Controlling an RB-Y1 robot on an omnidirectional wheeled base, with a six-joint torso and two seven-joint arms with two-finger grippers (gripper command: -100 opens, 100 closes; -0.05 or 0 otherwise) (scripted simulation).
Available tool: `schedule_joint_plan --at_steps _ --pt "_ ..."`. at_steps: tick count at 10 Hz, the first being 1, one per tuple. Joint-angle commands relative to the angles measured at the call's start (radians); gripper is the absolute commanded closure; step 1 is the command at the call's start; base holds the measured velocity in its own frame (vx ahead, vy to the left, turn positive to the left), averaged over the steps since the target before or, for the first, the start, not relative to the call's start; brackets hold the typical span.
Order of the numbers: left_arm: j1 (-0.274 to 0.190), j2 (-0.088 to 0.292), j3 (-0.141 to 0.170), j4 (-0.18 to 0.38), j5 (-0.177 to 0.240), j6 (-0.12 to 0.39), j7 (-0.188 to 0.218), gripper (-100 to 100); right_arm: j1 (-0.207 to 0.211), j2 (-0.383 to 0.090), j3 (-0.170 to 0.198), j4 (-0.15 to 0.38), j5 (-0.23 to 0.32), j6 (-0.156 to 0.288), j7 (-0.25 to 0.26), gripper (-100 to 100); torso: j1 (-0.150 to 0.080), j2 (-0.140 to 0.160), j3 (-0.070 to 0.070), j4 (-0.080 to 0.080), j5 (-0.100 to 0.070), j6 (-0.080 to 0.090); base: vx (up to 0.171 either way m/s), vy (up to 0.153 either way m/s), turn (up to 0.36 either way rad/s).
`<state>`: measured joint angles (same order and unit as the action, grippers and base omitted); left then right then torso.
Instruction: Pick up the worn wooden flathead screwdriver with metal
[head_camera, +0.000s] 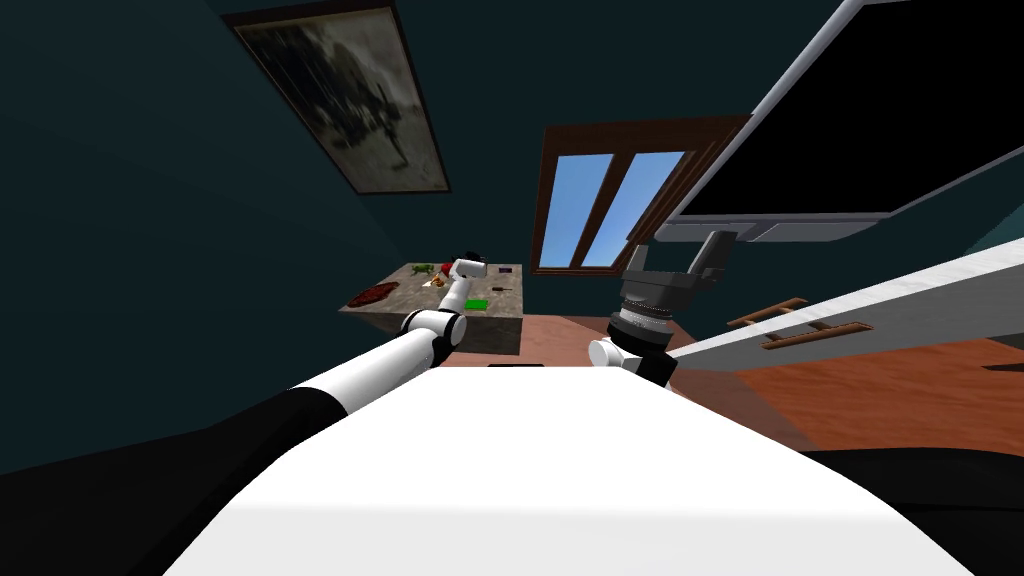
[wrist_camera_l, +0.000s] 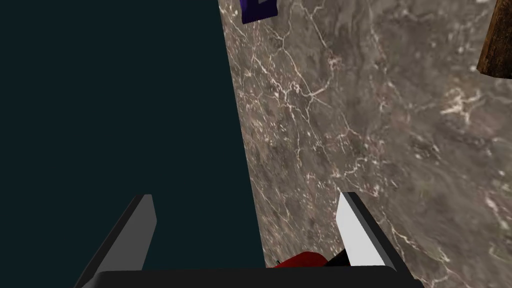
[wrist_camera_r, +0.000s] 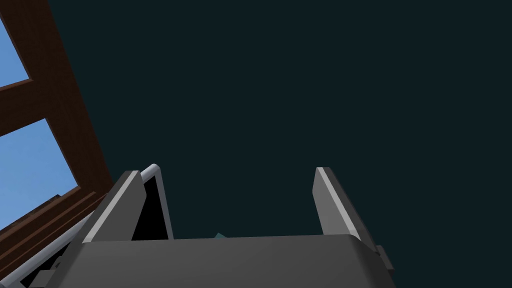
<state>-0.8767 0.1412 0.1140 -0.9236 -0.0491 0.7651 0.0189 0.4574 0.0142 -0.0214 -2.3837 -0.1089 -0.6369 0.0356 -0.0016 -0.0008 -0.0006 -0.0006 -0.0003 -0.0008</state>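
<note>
A small dark screwdriver (head_camera: 500, 290) lies on the marble table (head_camera: 400, 298), toward its right side. My left gripper (head_camera: 470, 262) reaches over the table's far part, left of the screwdriver. In the left wrist view the left gripper (wrist_camera_l: 246, 197) is open and empty, straddling the table's edge (wrist_camera_l: 240, 115) along the dark wall. A brown wooden end (wrist_camera_l: 497, 45) lies on the marble off to one side of the fingers. My right gripper (wrist_camera_r: 226, 171) is open and empty, with the right arm (head_camera: 642, 310) raised beside my chest.
On the table lie a red thing (head_camera: 372, 294), a green figure (head_camera: 423, 267), a green block (head_camera: 476, 304) and a purple item (head_camera: 506, 270). A red object (wrist_camera_l: 300, 260) sits close under the left fingers. A screen (head_camera: 850, 110) hangs over a white counter (head_camera: 900, 290) on the right.
</note>
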Motion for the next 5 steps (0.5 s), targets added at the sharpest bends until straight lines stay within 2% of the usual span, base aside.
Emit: schedule_joint_plan --at_steps 1,2,4,5 --pt "-0.009 0.002 0.002 0.032 0.003 0.011 -0.002 -100 0.000 0.000 0.000 0.000 0.000 0.000 0.000 0 0.000 0.000 0.000 0.000 0.000 0.000 0.006 -0.011 0.004" --pt "-0.048 0.000 0.012 0.060 0.005 0.057 -0.005 -100 0.000 0.000 0.000 0.000 0.000 0.000 0.000 0 0.001 0.001 0.000 0.000 0.000 0.000 0.010 -0.018 -0.067" --pt "-0.048 0.000 0.012 0.102 0.005 0.057 -0.005 -100 0.000 0.000 0.000 0.000 0.000 0.000 0.000 0 0.000 0.000 0.000 0.000 0.000 0.000 0.011 -0.012 -0.024" --pt "-0.083 -0.002 0.023 0.142 0.008 0.101 -0.008 -100 0.000 0.000 0.000 0.000 0.000 0.000 0.000 0 0.001 0.001 0.000 0.000 0.000 0.000 0.014 -0.017 -0.066"
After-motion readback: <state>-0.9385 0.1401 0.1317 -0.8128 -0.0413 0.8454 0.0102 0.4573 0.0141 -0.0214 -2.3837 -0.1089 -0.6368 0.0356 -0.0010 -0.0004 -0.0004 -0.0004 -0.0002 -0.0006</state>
